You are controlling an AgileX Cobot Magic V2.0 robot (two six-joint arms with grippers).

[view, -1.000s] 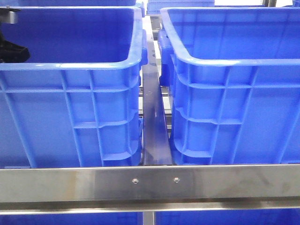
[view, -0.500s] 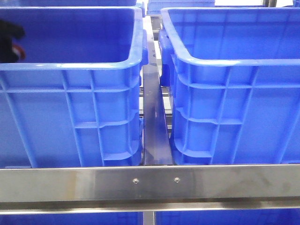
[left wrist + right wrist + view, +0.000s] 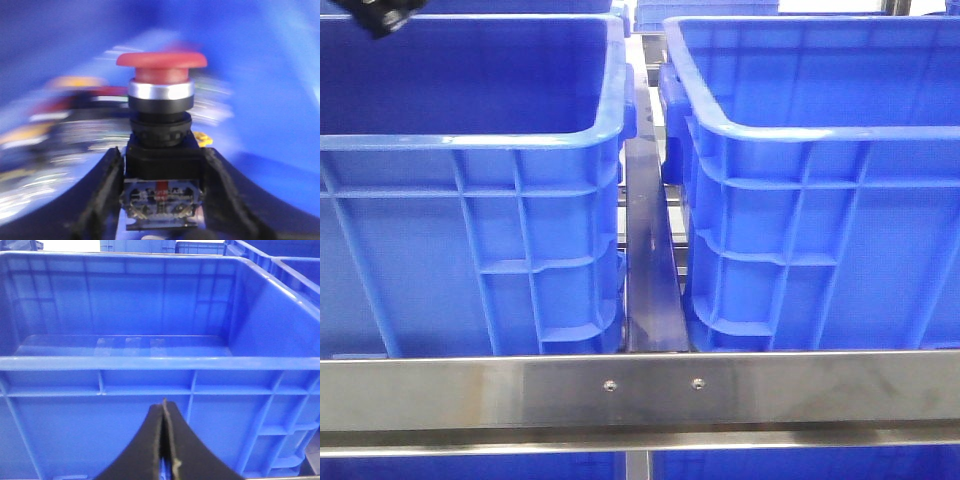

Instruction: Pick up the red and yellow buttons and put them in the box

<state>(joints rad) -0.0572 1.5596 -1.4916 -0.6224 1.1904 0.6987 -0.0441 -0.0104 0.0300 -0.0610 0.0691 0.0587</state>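
Gripping a red button (image 3: pixel 162 82), the left pincer (image 3: pixel 162 200) has its two fingers (image 3: pixel 102 192) clamped on the black square body just under the collar, red cap standing proud above them. Button looks rigid plastic and metal, light, smooth-sided; the flat-sided black block is the best hold, as taken here, since the rounded cap would likely slip. Background in the left wrist view is motion-blurred; colored smears behind could be more buttons, cannot tell.

Front view shows only a dark bit of the left arm (image 3: pixel 382 15) at the top-left corner above the left bin (image 3: pixel 470 140); button itself not visible there. Right bin (image 3: pixel 820 130) sits beside it, steel rail (image 3: pixel 640 390) in front.

Right pincer (image 3: pixel 164 445) fully closed, fingers touching, holding nothing, hanging just outside the near wall of a blue bin (image 3: pixel 150 360) whose visible interior shows no buttons.
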